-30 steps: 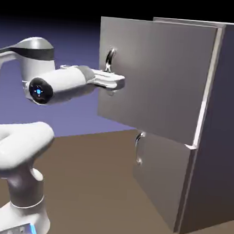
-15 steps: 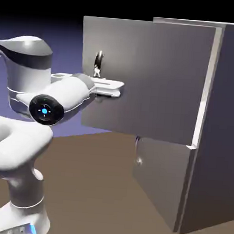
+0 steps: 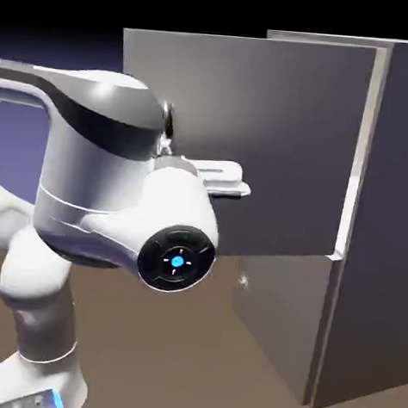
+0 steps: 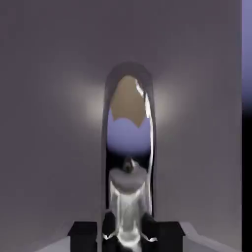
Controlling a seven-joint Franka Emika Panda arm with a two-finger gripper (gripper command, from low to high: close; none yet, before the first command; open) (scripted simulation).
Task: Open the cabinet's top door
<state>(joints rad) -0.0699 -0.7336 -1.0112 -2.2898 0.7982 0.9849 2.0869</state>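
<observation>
The grey metallic cabinet [image 3: 393,214] stands at the exterior view's right. Its top door [image 3: 273,144] is swung well out from the body, with its free edge toward the left. The curved silver bar handle [image 3: 166,120] peeks out above my wrist. My gripper [image 3: 166,146] is shut on the handle's lower part, largely hidden by the arm. In the hand view the handle [image 4: 129,142] arches up the middle, clamped between the dark fingertips [image 4: 86,235] of the gripper [image 4: 127,232], and the door panel [image 4: 49,98] fills the background.
The shorter lower door [image 3: 275,330] is shut, with its small handle [image 3: 241,281] facing left. My bulky white arm link [image 3: 113,192] sits in front of the door's left part. Brown table [image 3: 177,369] spreads below.
The top door has swung further open, its free edge moving left. My arm has pulled back with the handle and now looms large in front of the door.
</observation>
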